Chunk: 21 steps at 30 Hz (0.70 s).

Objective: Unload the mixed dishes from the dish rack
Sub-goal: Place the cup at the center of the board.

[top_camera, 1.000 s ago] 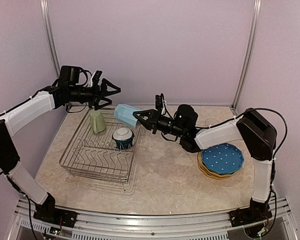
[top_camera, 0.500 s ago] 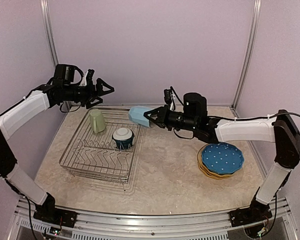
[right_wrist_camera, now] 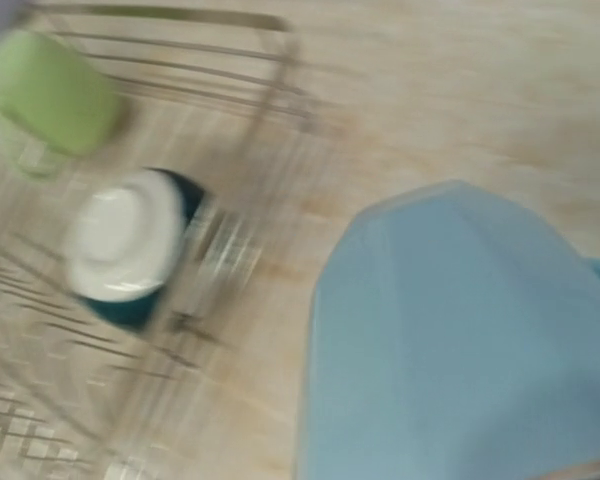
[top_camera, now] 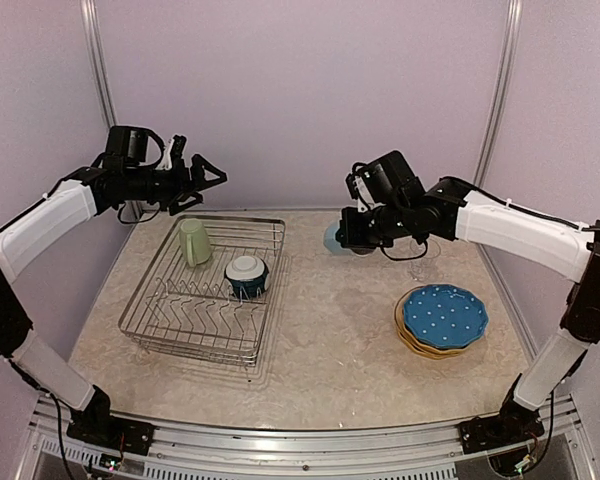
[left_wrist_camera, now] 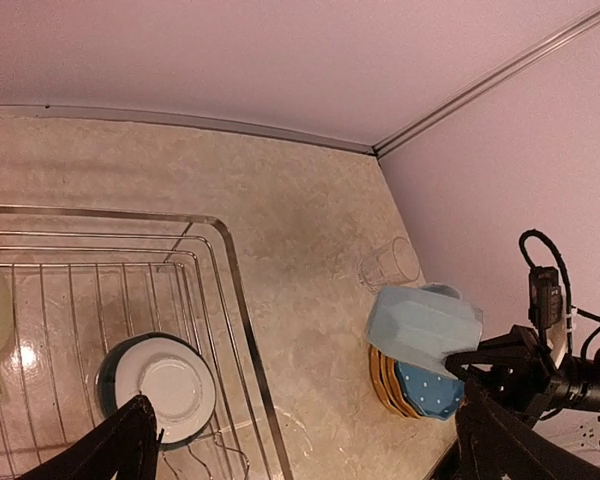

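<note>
Robot lab booth: lilac walls (top_camera: 300, 100), aluminium rails (top_camera: 494, 100).

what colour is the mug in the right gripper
Light blue mug, clearest in the left wrist view.

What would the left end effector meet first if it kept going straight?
Likely bare table between the dish rack and the stacked plates, judging by the left wrist view; depth unclear.
</note>
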Available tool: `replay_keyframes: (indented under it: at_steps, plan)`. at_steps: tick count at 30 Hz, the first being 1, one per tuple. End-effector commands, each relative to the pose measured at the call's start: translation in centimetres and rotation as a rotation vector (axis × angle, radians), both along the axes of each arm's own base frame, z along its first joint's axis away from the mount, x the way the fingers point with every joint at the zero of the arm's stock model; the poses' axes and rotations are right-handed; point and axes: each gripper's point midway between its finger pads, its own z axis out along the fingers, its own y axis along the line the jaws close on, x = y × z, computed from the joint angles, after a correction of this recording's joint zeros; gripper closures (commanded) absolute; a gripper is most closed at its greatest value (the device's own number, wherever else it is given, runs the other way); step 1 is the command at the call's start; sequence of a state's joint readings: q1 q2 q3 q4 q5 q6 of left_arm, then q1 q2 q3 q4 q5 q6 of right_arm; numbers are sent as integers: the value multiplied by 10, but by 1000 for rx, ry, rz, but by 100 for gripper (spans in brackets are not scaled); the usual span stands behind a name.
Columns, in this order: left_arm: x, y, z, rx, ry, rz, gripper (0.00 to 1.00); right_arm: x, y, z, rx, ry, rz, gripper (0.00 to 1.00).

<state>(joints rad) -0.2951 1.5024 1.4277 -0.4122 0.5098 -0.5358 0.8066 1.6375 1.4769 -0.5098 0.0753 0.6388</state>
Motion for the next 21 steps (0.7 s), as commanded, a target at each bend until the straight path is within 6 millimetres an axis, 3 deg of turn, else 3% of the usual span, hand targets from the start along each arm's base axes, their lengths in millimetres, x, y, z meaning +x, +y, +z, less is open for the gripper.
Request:
replay_keyframes:
  at_steps: [1, 11, 21]
  plan:
    - [-5, -2, 9, 51, -46, 1, 1, 7, -38, -14, -263, 13, -58, 100]
    - [-9, -8, 10, 80, -64, -16, 1, 39, -85, -67, -451, 176, 14, 100]
    - [-11, -10, 13, 73, -68, -26, 1, 65, -101, -107, -601, 294, 83, 100]
